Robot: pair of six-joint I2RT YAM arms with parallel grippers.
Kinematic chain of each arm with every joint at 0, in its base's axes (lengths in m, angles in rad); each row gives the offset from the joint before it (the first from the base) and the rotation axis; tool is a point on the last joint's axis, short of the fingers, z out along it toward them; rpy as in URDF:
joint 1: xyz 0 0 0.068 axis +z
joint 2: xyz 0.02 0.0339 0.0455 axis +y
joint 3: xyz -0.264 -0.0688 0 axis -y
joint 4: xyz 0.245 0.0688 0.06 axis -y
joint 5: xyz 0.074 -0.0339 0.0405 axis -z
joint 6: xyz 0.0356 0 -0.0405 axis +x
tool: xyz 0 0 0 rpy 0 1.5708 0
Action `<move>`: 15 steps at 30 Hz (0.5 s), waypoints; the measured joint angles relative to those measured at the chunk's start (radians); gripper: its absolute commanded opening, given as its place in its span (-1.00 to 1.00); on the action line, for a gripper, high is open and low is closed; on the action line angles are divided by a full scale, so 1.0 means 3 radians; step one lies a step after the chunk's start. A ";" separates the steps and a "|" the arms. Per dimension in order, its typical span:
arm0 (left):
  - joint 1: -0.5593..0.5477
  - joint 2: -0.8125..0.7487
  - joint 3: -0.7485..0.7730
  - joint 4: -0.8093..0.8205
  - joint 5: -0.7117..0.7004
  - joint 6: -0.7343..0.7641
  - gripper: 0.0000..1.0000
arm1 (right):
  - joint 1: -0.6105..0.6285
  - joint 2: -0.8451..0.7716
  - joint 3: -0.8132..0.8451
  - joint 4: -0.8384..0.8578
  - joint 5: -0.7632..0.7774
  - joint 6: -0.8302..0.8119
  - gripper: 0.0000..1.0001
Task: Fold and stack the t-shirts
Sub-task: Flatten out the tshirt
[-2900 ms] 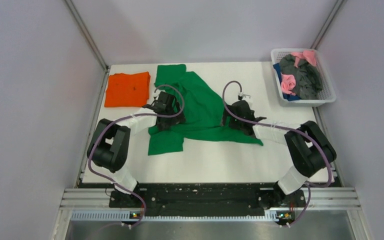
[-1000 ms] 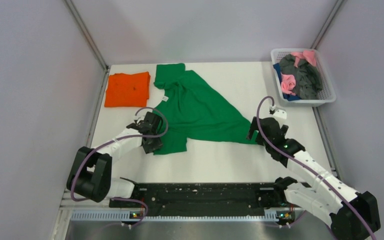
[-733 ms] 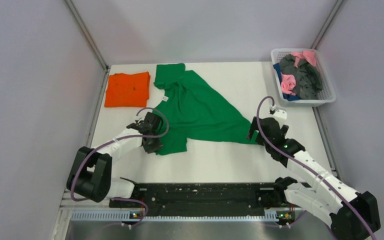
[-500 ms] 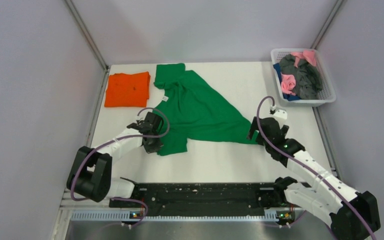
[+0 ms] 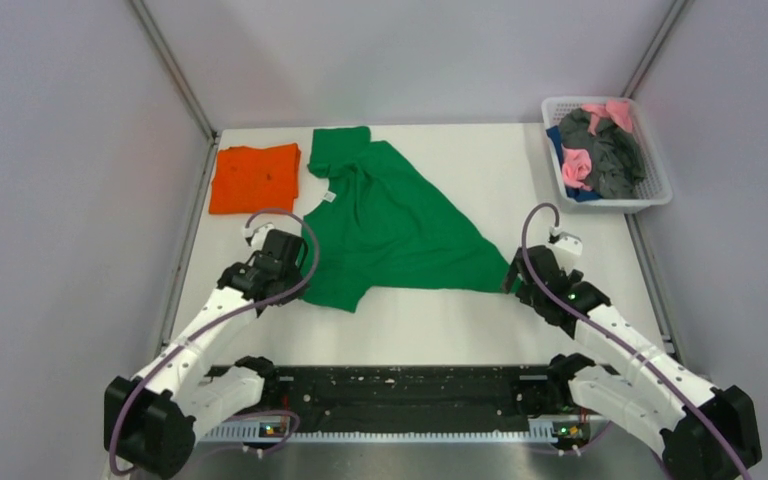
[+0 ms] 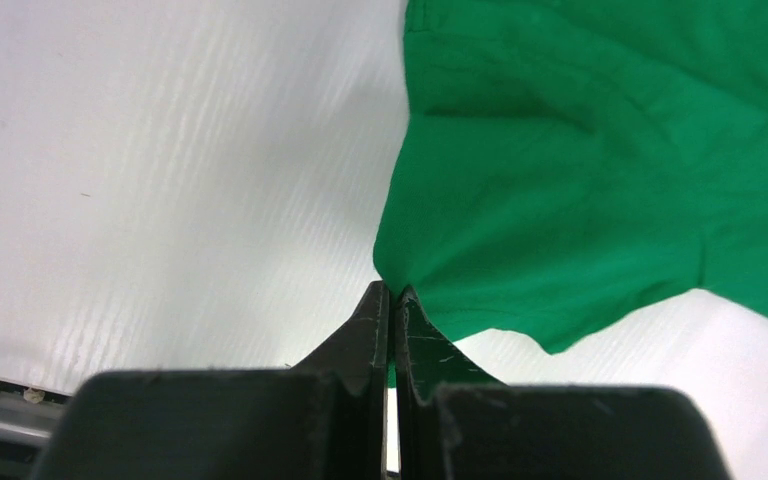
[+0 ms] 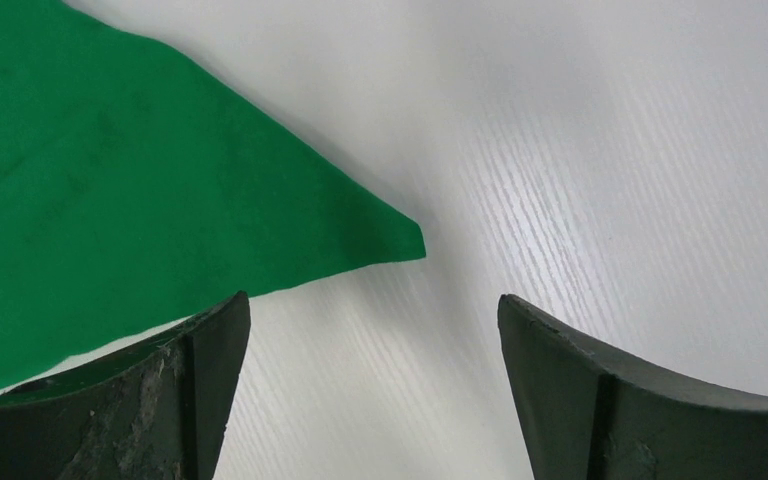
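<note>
The green t-shirt (image 5: 390, 225) lies spread and rumpled across the middle of the table, its right corner (image 7: 400, 240) tapering to a point. My left gripper (image 5: 298, 290) (image 6: 392, 290) is shut on the shirt's near left edge (image 6: 560, 200), and the cloth bunches at the fingertips. My right gripper (image 5: 513, 277) (image 7: 372, 300) stands open just short of the right corner, with bare table between its fingers. The left finger (image 7: 200, 340) overlaps the hem. The orange t-shirt (image 5: 253, 178) lies folded flat at the far left.
A white basket (image 5: 660, 196) at the far right corner holds pink, dark grey and blue garments. Walls close in the table on the left, back and right. The black arm rail (image 5: 410, 385) runs along the near edge.
My left gripper has shut on the green shirt's near left edge and drawn back to the left, pulling that flap into a point. The right gripper shifted slightly nearer, still open.
</note>
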 measured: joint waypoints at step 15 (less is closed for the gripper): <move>0.0000 -0.0378 -0.0074 -0.0075 -0.0032 -0.0064 -1.00 | -0.0003 -0.0072 -0.0380 0.0078 -0.0544 0.0142 0.25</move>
